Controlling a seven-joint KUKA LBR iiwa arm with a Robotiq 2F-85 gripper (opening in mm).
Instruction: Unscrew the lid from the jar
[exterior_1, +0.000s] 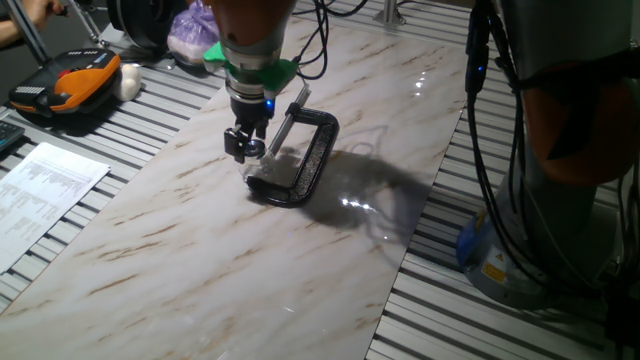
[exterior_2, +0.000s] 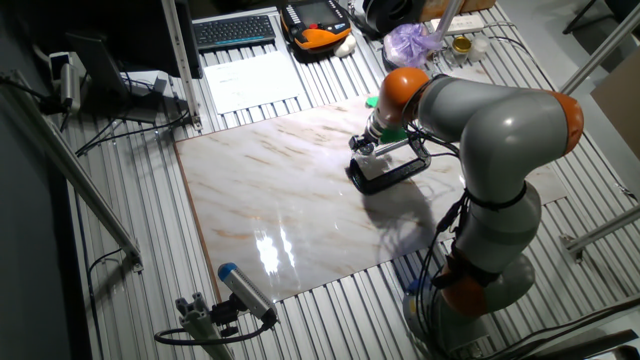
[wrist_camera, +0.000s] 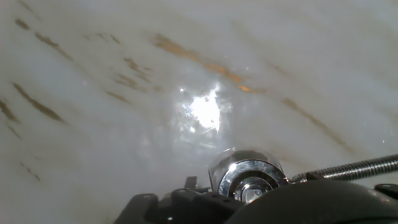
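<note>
My gripper (exterior_1: 243, 146) hangs over the near end of the black C-clamp (exterior_1: 305, 160), just left of its threaded screw (exterior_1: 288, 118). The fingers are wide apart, and something silvery glints right beside them. I cannot tell whether that glint is the lid. The tiny clear jar (exterior_1: 260, 178) shows as a pale glassy spot inside the clamp's jaw, just below the fingertips. In the hand view a shiny round metal piece (wrist_camera: 249, 179) with a clear glassy rim sits at the end of the threaded screw (wrist_camera: 354, 168). The fingers themselves show along the bottom edge there.
The clamp lies on a marble board (exterior_1: 180, 250) set on a slatted metal table. An orange-and-black device (exterior_1: 70, 85), a purple bag (exterior_1: 192, 32) and printed papers (exterior_1: 45, 185) lie off the board's far left. Cables and the robot base (exterior_1: 560, 150) stand to the right.
</note>
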